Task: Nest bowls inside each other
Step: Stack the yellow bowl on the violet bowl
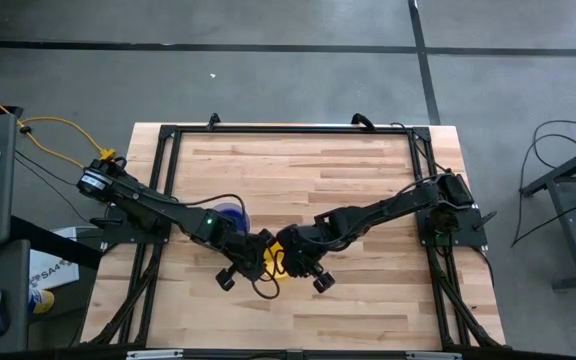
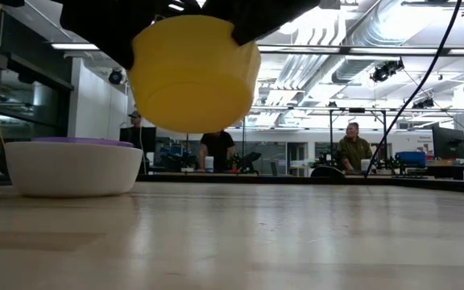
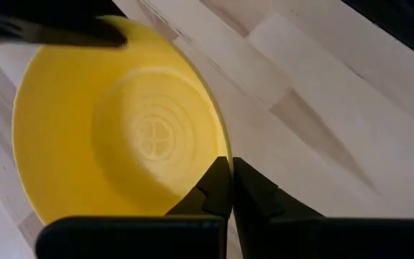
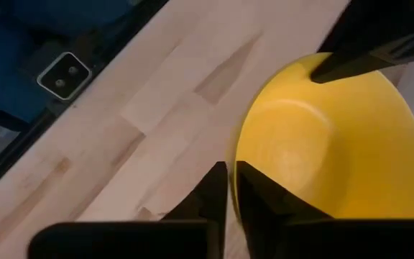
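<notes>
Yellow bowl (image 2: 193, 72): thin, stiff, light plastic, likely slick; best taken at the rim, one finger inside, one outside. Held clear above the table (image 1: 298, 190), near the front edge at mid-width. Left gripper (image 3: 230, 188) pinched on the rim; right gripper (image 4: 231, 188) nipped on the opposite rim. White bowl (image 2: 72, 167), purple nested inside, resting further left.

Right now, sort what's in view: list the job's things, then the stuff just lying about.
Job: yellow bowl, held off the table by left gripper and right gripper; white bowl with purple bowl inside.
Bystanders: black frame on the table, yellow cable, people in the room behind.
</notes>
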Available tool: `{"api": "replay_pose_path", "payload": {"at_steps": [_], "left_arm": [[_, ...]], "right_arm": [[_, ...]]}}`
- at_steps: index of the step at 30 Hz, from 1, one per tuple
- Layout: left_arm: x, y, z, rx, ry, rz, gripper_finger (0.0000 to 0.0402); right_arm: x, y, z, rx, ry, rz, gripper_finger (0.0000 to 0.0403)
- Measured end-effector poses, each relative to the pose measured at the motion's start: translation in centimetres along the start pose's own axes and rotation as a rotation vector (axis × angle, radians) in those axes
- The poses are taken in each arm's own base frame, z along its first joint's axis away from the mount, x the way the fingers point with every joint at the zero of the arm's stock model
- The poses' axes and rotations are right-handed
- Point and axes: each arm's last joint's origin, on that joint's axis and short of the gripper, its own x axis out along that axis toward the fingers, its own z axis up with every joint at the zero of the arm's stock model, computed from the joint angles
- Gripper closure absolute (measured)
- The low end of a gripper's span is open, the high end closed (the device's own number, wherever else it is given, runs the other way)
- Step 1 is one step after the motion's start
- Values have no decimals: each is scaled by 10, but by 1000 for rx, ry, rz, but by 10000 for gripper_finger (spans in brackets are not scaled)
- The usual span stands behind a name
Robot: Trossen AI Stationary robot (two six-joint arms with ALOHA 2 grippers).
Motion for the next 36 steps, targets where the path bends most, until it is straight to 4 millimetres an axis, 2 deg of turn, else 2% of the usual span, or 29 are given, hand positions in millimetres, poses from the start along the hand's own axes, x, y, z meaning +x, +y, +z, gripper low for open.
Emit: {"api": "replay_pose_path", "payload": {"at_steps": [7, 13, 36], "left_arm": [[0, 0, 0, -12, -2, 3, 401], [0, 0, 0, -12, 0, 2, 401], [0, 0, 0, -32, -2, -1, 402]], "right_arm": [[0, 0, 0, 10, 1, -9, 328], [0, -1, 1, 36, -12, -17, 302], [0, -1, 2, 90, -18, -7, 292]]}}
